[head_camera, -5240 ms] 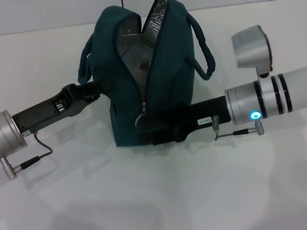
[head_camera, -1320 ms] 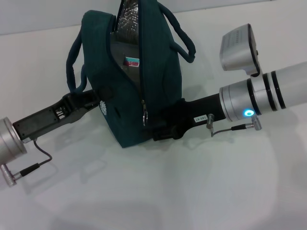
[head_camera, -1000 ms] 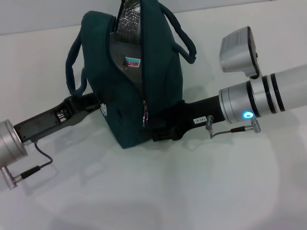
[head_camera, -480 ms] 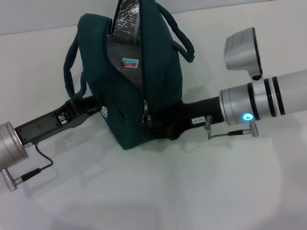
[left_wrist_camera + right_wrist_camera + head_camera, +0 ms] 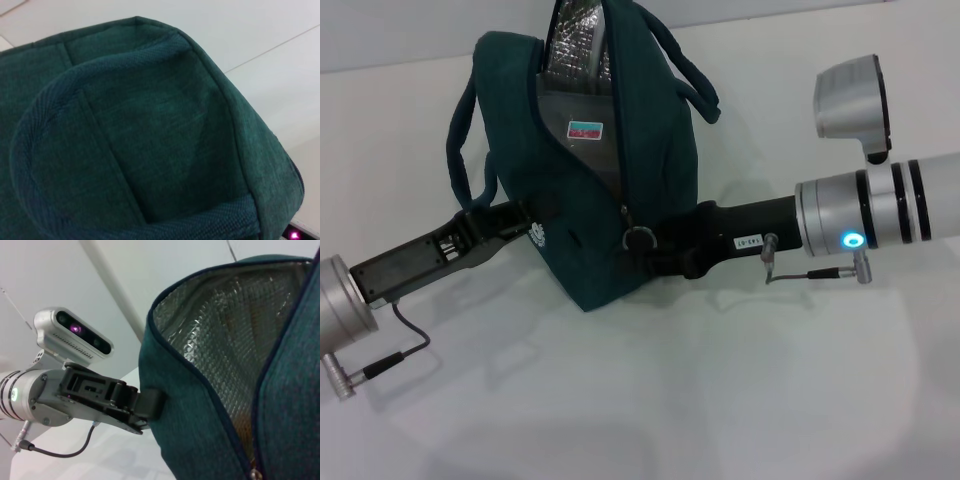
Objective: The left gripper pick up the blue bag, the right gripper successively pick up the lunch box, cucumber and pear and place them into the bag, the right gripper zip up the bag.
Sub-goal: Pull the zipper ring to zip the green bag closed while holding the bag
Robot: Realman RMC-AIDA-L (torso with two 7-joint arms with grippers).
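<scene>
Since half a second ago we see the right tool [image 5: 638, 243] draw back toward the robot's right, and the zipper's metal ring pull [image 5: 638, 238], which hung flat against the fabric, now stands out at the tool's tip. The blue bag [image 5: 590, 190] has tipped a little further toward the left arm. It stands upright on the white bench [image 5: 650, 400], its mouth gaping at the top so the silver foil lining [image 5: 225, 315] shows. Inside, the lunch box [image 5: 582, 140] leans against the wall, its red and teal sticker [image 5: 584, 129] facing us. The zipper is closed only along the lowest stretch of the opening. The right tool sits against the bag's front edge at the ring pull; we cannot tell whether its fingers are pinched on it. The left tool [image 5: 525, 218] presses into the bag's side beside the small white logo [image 5: 537, 234], its fingers clamped on the fabric.
</scene>
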